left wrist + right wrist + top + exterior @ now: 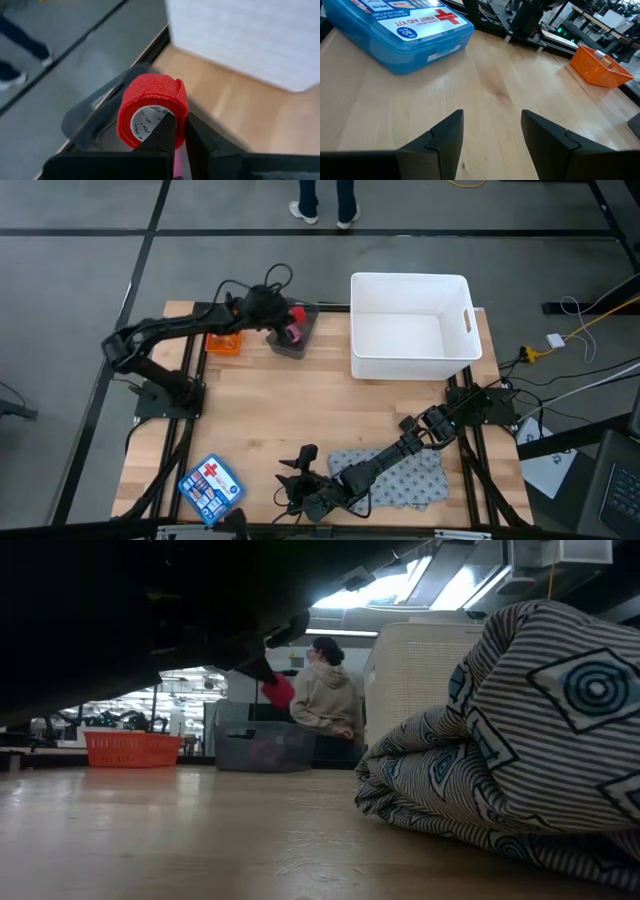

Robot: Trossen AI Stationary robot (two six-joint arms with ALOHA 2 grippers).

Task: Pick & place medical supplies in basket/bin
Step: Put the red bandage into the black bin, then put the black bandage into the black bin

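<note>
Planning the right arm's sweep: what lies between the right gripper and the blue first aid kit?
Only bare wood between the open right gripper and the first aid kit, per the right wrist view.

From table height, my left gripper (268,668) hangs at the far side over a grey bin (265,747), pinching a red roll (279,691). An orange basket (131,749) sits far left. The grey patterned cloth (520,740) bulks near right, before a white bin (420,680).

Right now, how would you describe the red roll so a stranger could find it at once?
Start at the white bin, then look left to the grey tray. Above it, the left tool is shut on the red roll. It is the only bright red cylinder, with a white core.
</note>
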